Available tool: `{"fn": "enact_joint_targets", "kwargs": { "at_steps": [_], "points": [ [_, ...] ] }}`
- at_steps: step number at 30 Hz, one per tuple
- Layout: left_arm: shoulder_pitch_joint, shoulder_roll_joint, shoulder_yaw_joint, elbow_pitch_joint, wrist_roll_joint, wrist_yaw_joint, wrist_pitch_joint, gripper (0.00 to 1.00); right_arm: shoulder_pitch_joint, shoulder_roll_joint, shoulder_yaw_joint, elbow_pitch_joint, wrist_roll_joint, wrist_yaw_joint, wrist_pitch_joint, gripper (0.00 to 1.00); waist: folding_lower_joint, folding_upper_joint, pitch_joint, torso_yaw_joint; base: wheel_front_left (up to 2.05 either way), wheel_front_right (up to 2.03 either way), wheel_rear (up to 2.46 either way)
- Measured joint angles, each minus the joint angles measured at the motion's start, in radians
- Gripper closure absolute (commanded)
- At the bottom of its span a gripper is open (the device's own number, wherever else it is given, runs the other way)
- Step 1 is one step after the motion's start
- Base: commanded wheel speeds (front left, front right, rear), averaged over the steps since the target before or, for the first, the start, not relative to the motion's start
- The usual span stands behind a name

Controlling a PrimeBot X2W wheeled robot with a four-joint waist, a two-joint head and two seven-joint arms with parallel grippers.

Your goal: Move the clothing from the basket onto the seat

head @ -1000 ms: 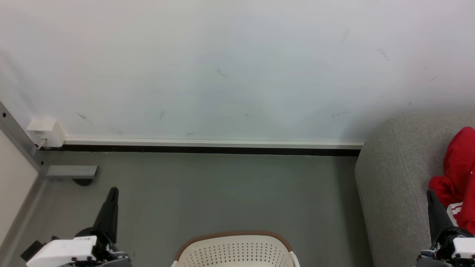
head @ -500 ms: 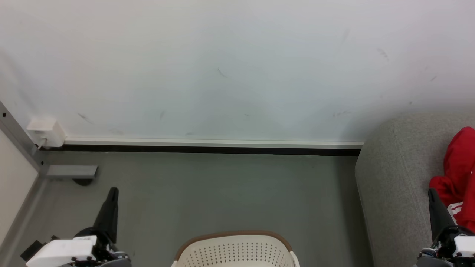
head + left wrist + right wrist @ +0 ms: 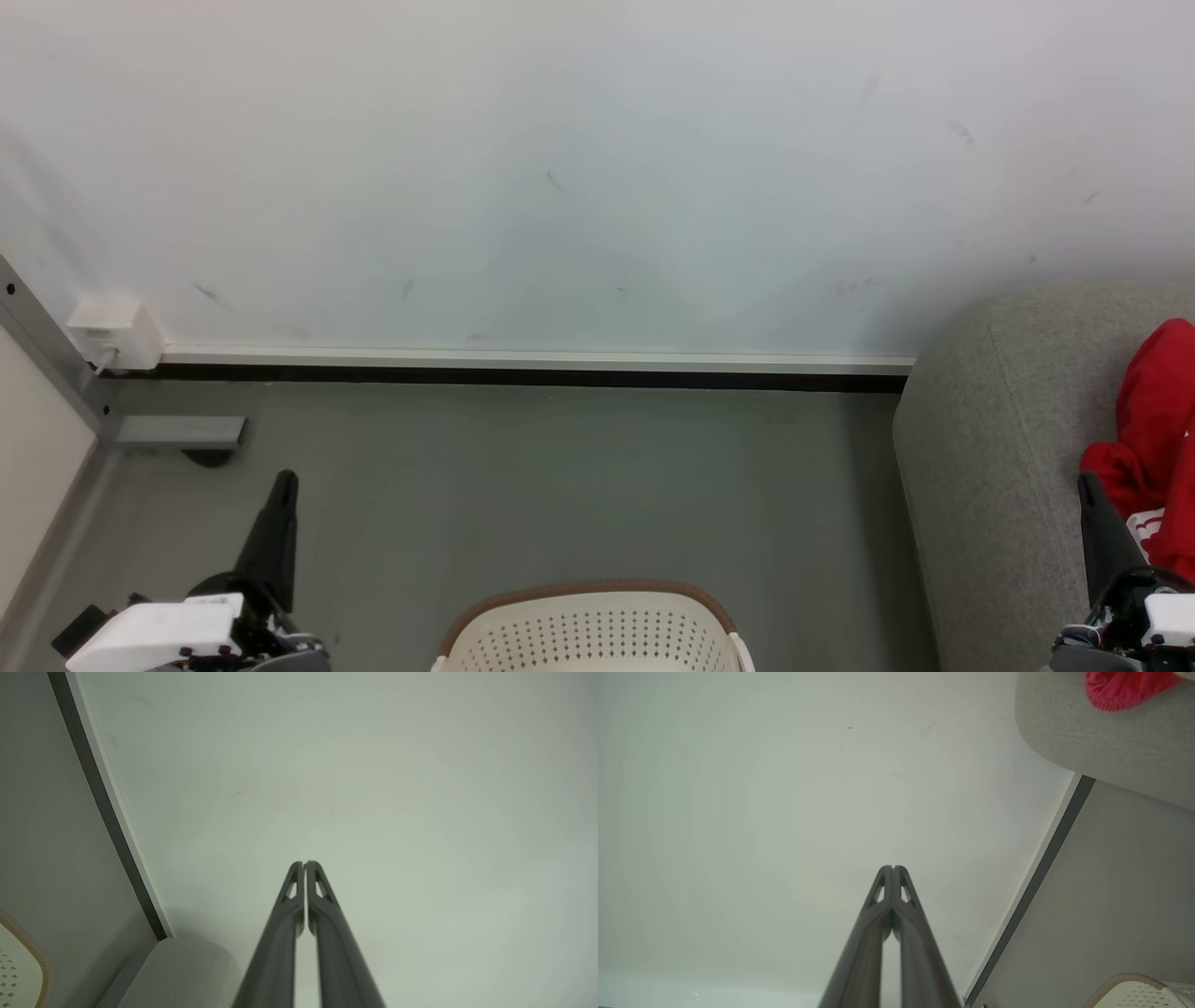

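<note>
The cream perforated basket point(image 3: 590, 630) with a brown rim stands on the floor at the bottom centre of the head view; its inside is hidden. Red clothing point(image 3: 1153, 439) with a white printed patch lies on the grey seat point(image 3: 999, 467) at the right edge. The seat point(image 3: 1106, 737) and a fold of clothing point(image 3: 1125, 688) also appear in the right wrist view. My left gripper point(image 3: 286, 480) rests shut and empty at the lower left, fingers together point(image 3: 304, 863). Beside the seat's clothing, my right gripper point(image 3: 1085, 483) is shut and empty, fingertips touching point(image 3: 893, 867).
A white wall point(image 3: 579, 177) with a dark baseboard point(image 3: 523, 377) runs behind the grey floor point(image 3: 560, 485). A white power adapter point(image 3: 114, 333) sits on the wall at the left, beside a grey metal frame leg point(image 3: 177, 431).
The right gripper has risen very slightly. Nothing else has moved.
</note>
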Motion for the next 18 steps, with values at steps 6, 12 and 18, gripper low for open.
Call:
{"fn": "enact_joint_targets", "kwargs": {
  "at_steps": [6, 12, 18],
  "points": [
    [0.000, 0.000, 0.000, 0.000, 0.000, 0.000, 0.000, 1.00, -0.001, -0.006, 0.011, -0.005, 0.011, 0.000, -0.009, 1.00, 0.0000, 0.0000, 0.000, 0.000, 0.00, 0.00, 0.00],
    [0.000, 0.000, 0.000, 0.000, 0.000, 0.000, 0.000, 1.00, -0.002, -0.012, 0.020, -0.007, 0.020, 0.000, -0.015, 1.00, 0.0000, 0.0000, 0.000, 0.000, 0.00, 0.00, 0.00],
    [0.000, 0.000, 0.000, -0.001, 0.000, 0.000, 0.000, 1.00, -0.003, -0.021, 0.026, -0.010, 0.025, 0.000, -0.021, 1.00, 0.0000, 0.0000, 0.000, 0.000, 0.00, 0.00, 0.00]
  ]
}}
